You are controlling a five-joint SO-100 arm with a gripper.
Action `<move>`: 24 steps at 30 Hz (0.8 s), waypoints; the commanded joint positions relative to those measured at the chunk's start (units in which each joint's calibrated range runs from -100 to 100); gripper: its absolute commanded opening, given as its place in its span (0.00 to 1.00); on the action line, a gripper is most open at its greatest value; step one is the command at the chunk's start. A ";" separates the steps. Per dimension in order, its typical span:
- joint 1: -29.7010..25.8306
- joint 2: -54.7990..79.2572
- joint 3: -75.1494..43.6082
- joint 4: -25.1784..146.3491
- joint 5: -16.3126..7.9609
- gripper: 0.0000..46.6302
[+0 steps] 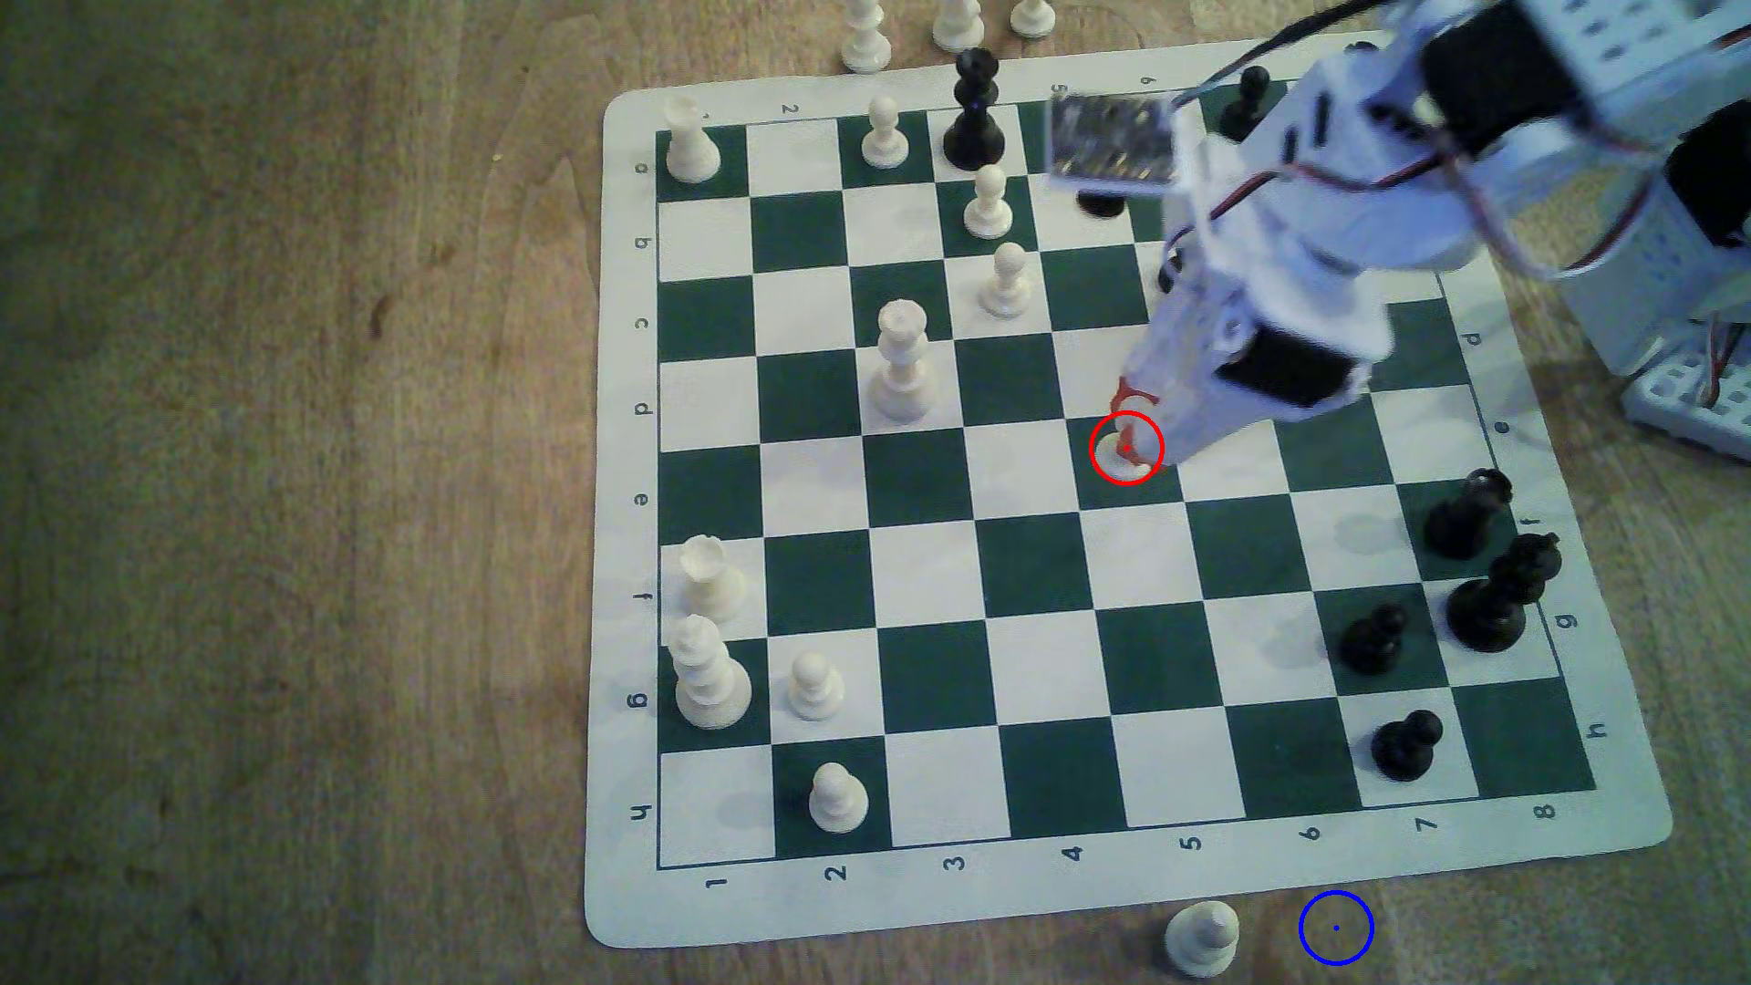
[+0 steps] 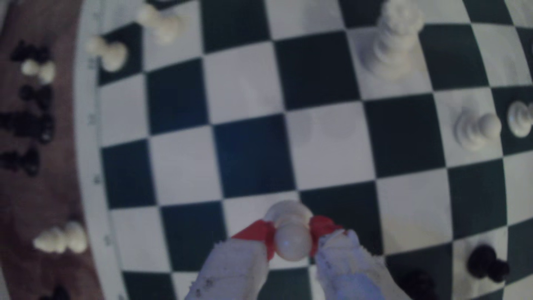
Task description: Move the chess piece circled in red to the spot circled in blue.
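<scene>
Pawn [image 1: 1128, 459] in red ring, dark square mid-board, roughly 3 o'clock from the tall white piece [image 1: 900, 365]. Gripper [image 2: 292, 241] nearly closed; red-taped fingertips [image 2: 261, 233] touching both sides of the round head in wrist view. Firm clamp or light contact: cannot tell. Step, by judgement: grasp, lift pending. Next: straight up clear of board, then toward 5 o'clock to blue-ringed spot [image 1: 1336, 928] on bare wood, just beside a stray white bishop [image 1: 1201, 938]. Smooth cream plastic, ball head, narrow neck, flared base; slip risk.

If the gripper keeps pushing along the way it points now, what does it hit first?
The white pawn is already between the red-taped fingertips of the gripper; straight on lies the chessboard square beneath it. Whether the pawn is lifted is unclear.
</scene>
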 commanded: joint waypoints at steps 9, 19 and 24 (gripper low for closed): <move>-24.19 -9.12 -11.87 11.80 -3.81 0.01; -30.68 10.06 -19.49 -0.73 -1.71 0.02; -30.84 18.38 -20.39 -5.32 -1.56 0.03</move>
